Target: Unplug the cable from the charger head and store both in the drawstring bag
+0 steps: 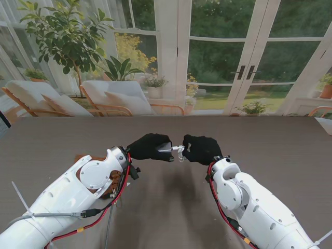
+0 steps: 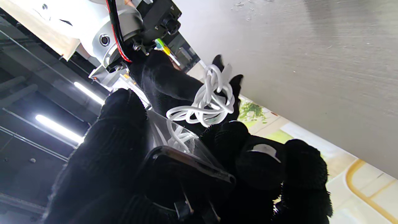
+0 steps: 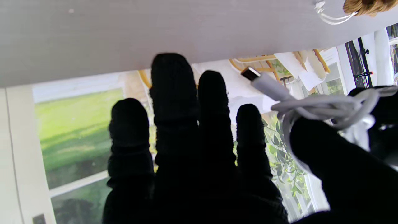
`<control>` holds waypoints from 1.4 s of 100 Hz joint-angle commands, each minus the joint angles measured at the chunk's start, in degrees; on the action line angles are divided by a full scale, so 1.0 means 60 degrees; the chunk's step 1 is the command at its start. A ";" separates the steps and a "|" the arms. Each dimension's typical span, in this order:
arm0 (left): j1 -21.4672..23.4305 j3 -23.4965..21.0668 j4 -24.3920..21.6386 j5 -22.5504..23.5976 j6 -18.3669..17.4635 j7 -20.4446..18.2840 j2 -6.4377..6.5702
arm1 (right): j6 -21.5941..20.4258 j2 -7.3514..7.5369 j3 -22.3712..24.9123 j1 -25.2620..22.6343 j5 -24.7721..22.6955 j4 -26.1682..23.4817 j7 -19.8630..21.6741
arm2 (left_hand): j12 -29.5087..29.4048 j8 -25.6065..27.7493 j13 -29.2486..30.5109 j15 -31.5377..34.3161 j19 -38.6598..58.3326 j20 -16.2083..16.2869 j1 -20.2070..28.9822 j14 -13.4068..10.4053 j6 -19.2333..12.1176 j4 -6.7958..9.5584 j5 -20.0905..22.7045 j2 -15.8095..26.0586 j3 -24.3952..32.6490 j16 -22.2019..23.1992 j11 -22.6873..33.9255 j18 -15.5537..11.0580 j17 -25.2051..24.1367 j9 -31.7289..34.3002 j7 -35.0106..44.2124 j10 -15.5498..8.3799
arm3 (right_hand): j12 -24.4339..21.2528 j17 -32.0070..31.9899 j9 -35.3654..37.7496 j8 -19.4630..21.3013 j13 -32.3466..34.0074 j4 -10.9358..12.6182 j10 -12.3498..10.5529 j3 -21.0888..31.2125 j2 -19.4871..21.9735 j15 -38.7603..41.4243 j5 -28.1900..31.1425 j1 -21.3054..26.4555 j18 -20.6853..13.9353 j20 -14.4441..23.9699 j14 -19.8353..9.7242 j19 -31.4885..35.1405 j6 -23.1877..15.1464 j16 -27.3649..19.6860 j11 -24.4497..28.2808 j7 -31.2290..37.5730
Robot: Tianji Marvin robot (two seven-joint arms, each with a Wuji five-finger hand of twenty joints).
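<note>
Between gloved hands, cable (image 1: 179, 151) bunched, charger head indistinct

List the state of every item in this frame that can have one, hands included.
Left hand: shut on the charger head, raised off the table.
Charger head: held, cable side facing the right hand.
Right hand: opening at the cable.
Cable: bundled in loops between the hands; one plug end sticks out free.
Drawstring bag: lying on the table; open or shut cannot be told.
</note>
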 commanded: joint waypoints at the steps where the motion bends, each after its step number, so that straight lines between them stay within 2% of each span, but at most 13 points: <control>1: -0.0110 -0.0061 -0.0241 -0.0053 -0.0012 -0.0197 -0.0028 | -0.0082 0.0004 -0.0026 -0.0164 -0.0026 0.0003 0.0284 | 0.0141 0.0660 0.0724 0.0617 0.0538 0.0138 0.3823 0.0653 -0.2760 0.0105 0.0804 0.1619 0.1956 0.0054 0.0707 -0.1230 -0.0221 0.1164 0.2232 -0.0341 | 0.0044 0.1741 -0.1008 -0.0559 -0.0477 0.0378 0.0272 0.0002 0.0247 -0.1066 -0.0943 0.0353 0.0373 0.0295 0.0171 -0.0562 0.0037 -0.0031 -0.0250 -0.0785; 9: -0.0105 -0.0070 -0.0291 -0.0037 0.0040 -0.0236 -0.0013 | -0.0286 0.0013 0.0002 -0.0163 0.0036 0.0041 0.0333 | 0.0138 0.0662 0.0724 0.0618 0.0533 0.0131 0.3829 0.0653 -0.2745 0.0104 0.0790 0.1630 0.1951 0.0052 0.0702 -0.1239 -0.0234 0.1156 0.2224 -0.0333 | -0.0129 0.1226 -0.2101 0.0321 -0.0999 0.1321 0.0235 0.0345 0.0182 -0.1726 -0.1746 0.0110 0.0324 0.0522 0.0180 -0.0857 -0.0279 0.0219 -0.0009 -0.2043; 26: -0.0081 -0.0094 -0.0377 -0.0020 0.0188 -0.0334 0.0016 | -0.0609 0.0035 0.0052 -0.0150 0.0167 0.0092 0.0491 | 0.0135 0.0669 0.0700 0.0608 0.0513 0.0117 0.3838 0.0648 -0.2735 0.0105 0.0787 0.1634 0.1930 0.0047 0.0702 -0.1254 -0.0278 0.1156 0.2222 -0.0333 | -0.0232 0.0673 -0.3144 0.0279 -0.1492 0.1331 0.0219 0.0810 -0.1414 -0.1908 -0.2749 0.0053 0.0311 0.0553 0.0187 -0.0969 -0.0430 0.0167 0.0432 -0.2721; 40: -0.0043 -0.0119 -0.0460 -0.0011 0.0303 -0.0402 0.0039 | -0.1059 -0.0001 0.0053 -0.0111 0.0399 0.0229 0.0453 | 0.0132 0.0665 0.0679 0.0596 0.0503 0.0111 0.3838 0.0646 -0.2738 0.0105 0.0760 0.1652 0.1904 0.0045 0.0692 -0.1243 -0.0297 0.1131 0.2206 -0.0331 | -0.0273 0.0664 -0.2900 0.0310 -0.1302 0.1258 0.0295 0.1068 -0.1809 -0.1656 -0.1808 0.0533 0.0402 0.0566 0.0230 -0.0925 -0.1216 0.0229 0.0711 -0.2650; 47: -0.0013 -0.0146 -0.0512 0.0006 0.0367 -0.0426 0.0051 | -0.1396 -0.0024 0.0045 -0.0089 0.0512 0.0326 0.0382 | 0.0129 0.0662 0.0668 0.0587 0.0501 0.0109 0.3851 0.0648 -0.2739 0.0107 0.0748 0.1648 0.1892 0.0045 0.0680 -0.1241 -0.0299 0.1109 0.2198 -0.0323 | -0.0361 0.0680 -0.2710 0.0323 -0.1192 0.1146 0.0321 0.1350 -0.1811 -0.1467 -0.0896 0.0936 0.0419 0.0547 0.0248 -0.0859 -0.1880 0.0235 0.0711 -0.2742; 53: 0.0013 -0.0171 -0.0550 0.0018 0.0408 -0.0426 0.0054 | -0.1662 -0.0050 0.0022 -0.0065 0.0570 0.0436 0.0262 | 0.0128 0.0657 0.0660 0.0581 0.0492 0.0106 0.3861 0.0649 -0.2724 0.0110 0.0744 0.1655 0.1880 0.0045 0.0676 -0.1244 -0.0317 0.1104 0.2193 -0.0328 | -0.0381 0.0702 -0.2417 -0.0599 -0.1043 -0.0049 0.0330 0.1527 -0.2236 -0.1270 0.0111 0.1690 0.0416 0.0531 0.0259 -0.0773 -0.2455 0.0243 0.0701 -0.2074; 58: 0.0032 -0.0192 -0.0576 0.0024 0.0436 -0.0430 0.0058 | -0.1870 -0.0081 -0.0004 -0.0036 0.0620 0.0545 0.0123 | 0.0127 0.0653 0.0658 0.0578 0.0490 0.0105 0.3861 0.0649 -0.2724 0.0110 0.0744 0.1658 0.1867 0.0045 0.0674 -0.1243 -0.0317 0.1102 0.2191 -0.0329 | -0.0333 0.0735 -0.2162 -0.1287 -0.0966 -0.0482 0.0350 0.1693 -0.2573 -0.1168 0.0913 0.2208 0.0433 0.0515 0.0288 -0.0699 -0.2685 0.0279 0.0693 -0.1156; 69: 0.0061 -0.0234 -0.0616 0.0039 0.0473 -0.0441 0.0069 | -0.2162 -0.0163 -0.0035 -0.0023 0.0839 0.0715 -0.0096 | 0.0126 0.0645 0.0644 0.0570 0.0489 0.0104 0.3872 0.0652 -0.2716 0.0113 0.0740 0.1662 0.1848 0.0047 0.0670 -0.1242 -0.0317 0.1094 0.2189 -0.0319 | 0.0078 0.0913 -0.1561 -0.1572 -0.0663 -0.0647 0.0359 0.1991 -0.2604 -0.0816 0.2983 0.2341 0.0400 0.0522 0.0297 -0.0487 -0.2459 0.0423 0.0775 -0.0426; 96: 0.0221 -0.0371 -0.0776 0.0106 0.0634 -0.0450 0.0098 | -0.2294 -0.0254 -0.0050 0.0006 0.1148 0.0878 -0.0209 | 0.0126 0.0629 0.0625 0.0555 0.0476 0.0102 0.3897 0.0663 -0.2719 0.0121 0.0720 0.1668 0.1790 0.0057 0.0668 -0.1235 -0.0344 0.1092 0.2199 -0.0312 | 0.1532 0.2122 0.1223 -0.0505 0.0079 -0.0635 0.0081 0.4171 -0.4118 0.1743 0.3950 0.2077 0.0197 0.0504 0.0073 0.0646 -0.1808 0.1241 0.2013 0.0665; 102: 0.0261 -0.0402 -0.0805 0.0113 0.0674 -0.0465 0.0107 | -0.2238 -0.0295 -0.0046 0.0004 0.1266 0.0906 -0.0265 | 0.0126 0.0614 0.0600 0.0550 0.0479 0.0105 0.3905 0.0668 -0.2699 0.0124 0.0713 0.1668 0.1783 0.0061 0.0668 -0.1231 -0.0344 0.1092 0.2188 -0.0312 | 0.1768 0.2778 0.1809 -0.0278 0.0102 -0.0450 0.0293 0.4827 -0.4781 0.3242 0.4281 0.2018 0.0241 0.0451 0.0051 0.1123 -0.1464 0.1558 0.2467 0.0945; 117: 0.0353 -0.0462 -0.0853 0.0167 0.0755 -0.0499 0.0133 | -0.2035 -0.0390 -0.0059 0.0020 0.1431 0.0973 -0.0487 | 0.0129 0.0600 0.0627 0.0588 0.0512 0.0133 0.3913 0.0658 -0.2712 0.0127 0.0713 0.1671 0.1756 0.0076 0.0676 -0.1197 -0.0320 0.1095 0.2196 -0.0313 | 0.2522 0.4259 0.2527 0.0336 0.0107 0.1738 0.0764 0.4879 -0.6180 0.6684 0.5319 0.2328 0.0244 0.0768 -0.0222 0.2863 -0.0326 0.2561 0.4598 0.1611; 132: 0.0432 -0.0507 -0.0879 0.0227 0.0856 -0.0555 0.0162 | -0.1799 -0.0375 -0.0062 0.0061 0.1330 0.0930 -0.0499 | 0.0132 0.0585 0.0611 0.0602 0.0508 0.0146 0.3915 0.0676 -0.2689 0.0127 0.0706 0.1674 0.1734 0.0083 0.0688 -0.1168 -0.0327 0.1093 0.2195 -0.0307 | 0.2253 0.4650 0.2515 0.0836 0.0104 0.3545 0.1012 0.4879 -0.6866 0.8223 0.5785 0.2352 -0.0364 0.1251 -0.0745 0.4615 0.0399 0.3114 0.6518 0.1805; 140: 0.0459 -0.0521 -0.0892 0.0252 0.0912 -0.0593 0.0176 | -0.1616 -0.0342 -0.0083 0.0103 0.1118 0.0914 -0.0517 | 0.0131 0.0581 0.0607 0.0606 0.0505 0.0150 0.3922 0.0680 -0.2692 0.0130 0.0695 0.1677 0.1726 0.0084 0.0690 -0.1164 -0.0327 0.1093 0.2195 -0.0307 | 0.2344 0.4815 0.2508 0.1055 0.0113 0.4057 0.1054 0.4879 -0.7042 0.8789 0.5874 0.2424 -0.0764 0.1387 -0.1054 0.5385 0.0751 0.3361 0.7188 0.1919</control>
